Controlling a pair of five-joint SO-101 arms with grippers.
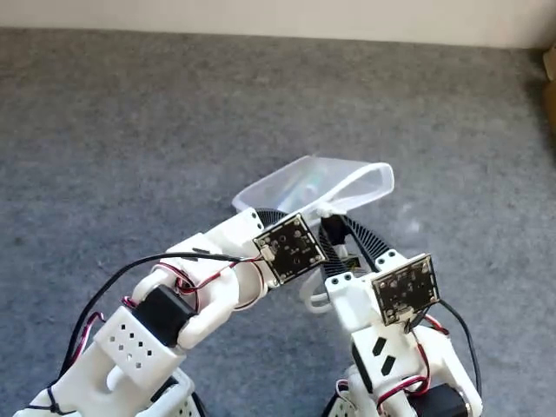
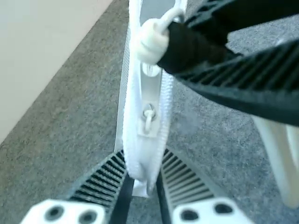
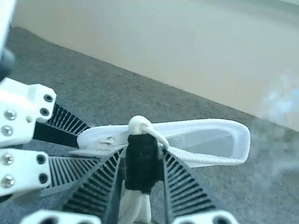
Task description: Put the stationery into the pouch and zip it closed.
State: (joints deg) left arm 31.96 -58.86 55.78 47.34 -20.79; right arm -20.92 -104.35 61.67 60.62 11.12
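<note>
A translucent white pouch (image 1: 304,184) is held off the grey carpet between both arms, its zip edge turned towards them. My left gripper (image 2: 142,186) is shut on the near end of the zip band (image 2: 140,116); in the high view it (image 1: 271,217) sits under its camera board. My right gripper (image 3: 140,163) is shut on the black zipper pull (image 3: 140,158), which is topped by a white bead (image 3: 139,125). It (image 1: 334,230) stands just right of the left one. The pouch mouth (image 3: 205,140) gapes beyond the pull. What lies inside is too hazy to tell.
Grey carpet (image 1: 130,130) covers the whole work area. A pale wall (image 1: 261,13) runs along its far edge. A brown object (image 1: 550,87) shows at the right edge. Both arms' bodies and cables (image 1: 156,321) crowd the near side.
</note>
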